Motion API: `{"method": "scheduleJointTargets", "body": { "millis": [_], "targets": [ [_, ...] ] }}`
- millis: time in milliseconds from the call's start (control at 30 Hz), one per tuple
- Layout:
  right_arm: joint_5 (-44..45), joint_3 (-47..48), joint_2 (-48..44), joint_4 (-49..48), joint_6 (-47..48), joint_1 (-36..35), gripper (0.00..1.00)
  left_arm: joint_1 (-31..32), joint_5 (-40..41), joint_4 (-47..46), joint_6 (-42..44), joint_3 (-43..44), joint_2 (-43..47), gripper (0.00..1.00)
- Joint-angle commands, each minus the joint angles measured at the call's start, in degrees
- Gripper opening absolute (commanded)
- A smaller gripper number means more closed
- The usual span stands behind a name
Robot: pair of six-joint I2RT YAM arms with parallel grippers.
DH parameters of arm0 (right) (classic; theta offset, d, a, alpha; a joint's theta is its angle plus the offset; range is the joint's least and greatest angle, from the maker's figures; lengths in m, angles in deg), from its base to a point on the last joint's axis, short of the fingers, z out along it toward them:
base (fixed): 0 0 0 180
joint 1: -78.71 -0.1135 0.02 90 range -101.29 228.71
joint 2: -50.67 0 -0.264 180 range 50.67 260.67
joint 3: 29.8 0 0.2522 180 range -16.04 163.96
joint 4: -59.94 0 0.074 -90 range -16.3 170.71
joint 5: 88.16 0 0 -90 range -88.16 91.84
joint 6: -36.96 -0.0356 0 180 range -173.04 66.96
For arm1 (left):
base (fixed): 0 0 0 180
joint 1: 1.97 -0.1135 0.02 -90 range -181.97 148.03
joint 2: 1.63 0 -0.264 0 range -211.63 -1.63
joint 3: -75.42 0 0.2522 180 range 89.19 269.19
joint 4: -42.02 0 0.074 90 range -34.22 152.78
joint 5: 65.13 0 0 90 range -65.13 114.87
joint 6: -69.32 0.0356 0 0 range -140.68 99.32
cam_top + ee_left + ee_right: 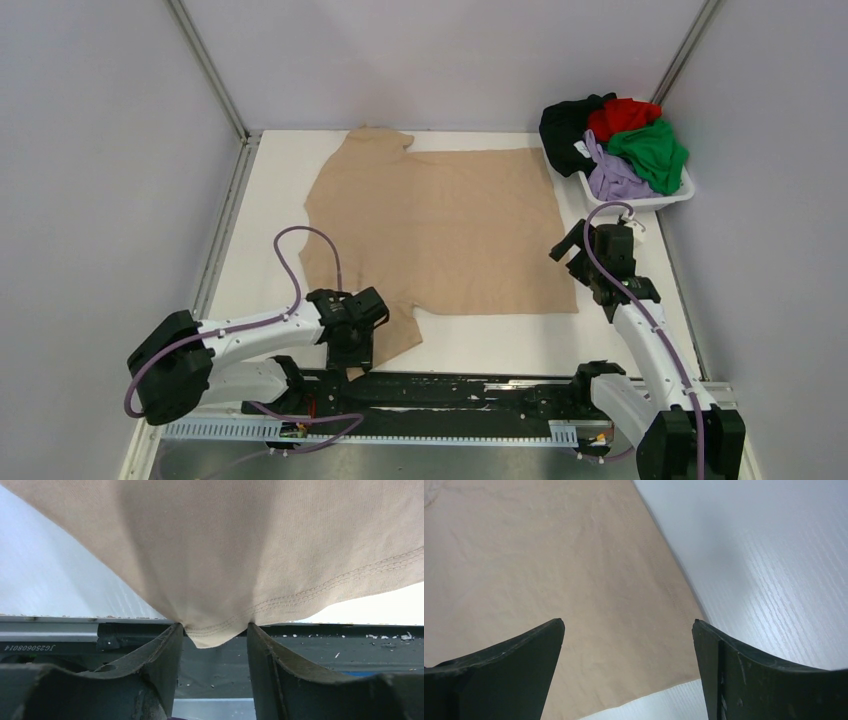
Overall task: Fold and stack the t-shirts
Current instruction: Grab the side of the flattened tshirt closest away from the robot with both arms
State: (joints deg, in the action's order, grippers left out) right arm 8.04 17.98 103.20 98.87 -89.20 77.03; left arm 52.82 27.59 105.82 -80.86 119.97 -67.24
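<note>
**Q:** Where does the tan t-shirt (440,225) lie?

**A:** Flat at frame centre, long axis left to right. My left gripper (358,352) is closing on its lower-left sleeve (215,580). My right gripper (629,622) (jaws apart) hovers over the lower-right hem corner (674,675).

White table (262,215), seen from above. A tan t-shirt (440,225) lies spread flat over its middle, hem toward the right, one sleeve pointing to the far edge and the other to the near edge beside the black rail (470,392). A white basket (640,204) stands in the far right corner, just beside the shirt's far hem corner. White tabletop shows along the shirt's left, near and right sides.
</note>
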Motion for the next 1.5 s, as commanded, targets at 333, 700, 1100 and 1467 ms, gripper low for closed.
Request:
{"method": "scheduleJointTargets", "body": {
  "millis": [333, 700, 1100, 1467],
  "targets": [
    [2.7, -0.5, -2.7, 1.4, -2.1, 0.6, 1.0, 0.4, 3.4, -2.2, -1.6, 1.8, -4.1, 0.25],
    [-3.2, -5.9, -9.6, 13.9, -15.1, 0.6, 0.95, 0.4, 0.9, 1.8, 0.0, 2.2, 2.1, 0.13],
    [0.9, -9.5, -3.7, 12.6, -17.8, 0.6, 0.67, 0.4, 2.0, 1.6, 2.6, 2.9, 3.0, 0.0],
    [5.2, -9.1, 5.5, 4.5, -16.4, 0.7, 0.38, 0.4, 2.4, 2.2, 3.0, 3.0, 4.6, 0.0]
  ]
}}
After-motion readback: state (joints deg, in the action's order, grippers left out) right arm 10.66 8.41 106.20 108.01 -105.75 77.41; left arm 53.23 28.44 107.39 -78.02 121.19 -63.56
